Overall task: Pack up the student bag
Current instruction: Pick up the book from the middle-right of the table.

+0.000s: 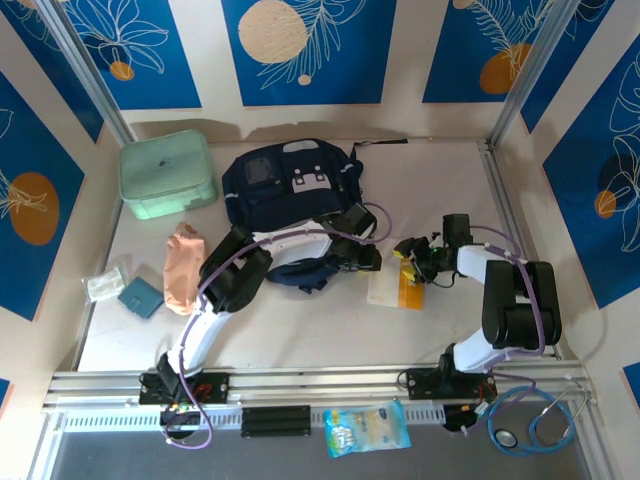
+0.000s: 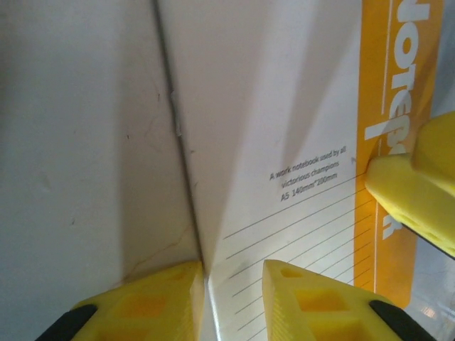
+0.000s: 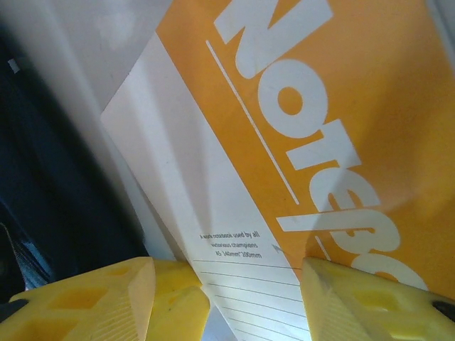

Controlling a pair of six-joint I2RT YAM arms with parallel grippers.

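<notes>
The bag (image 1: 290,185) lies on the worktop (image 1: 330,330) just behind and left of the notebook (image 1: 385,292), whose left edge runs between the slightly spread fingers of the left gripper (image 2: 231,298), while the right gripper (image 3: 227,284), spread wide, sits over its orange band.

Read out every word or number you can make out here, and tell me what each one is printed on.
"Notebo", rest cut off: large white letters on the orange band of the notebook.
"A work notebook used by all victorious champions": small print on its white cover.
"A5 140mm*200mm": directly below that.
Patches on the student bag: too small to read.
Packet at the near edge: too small to read.
</notes>
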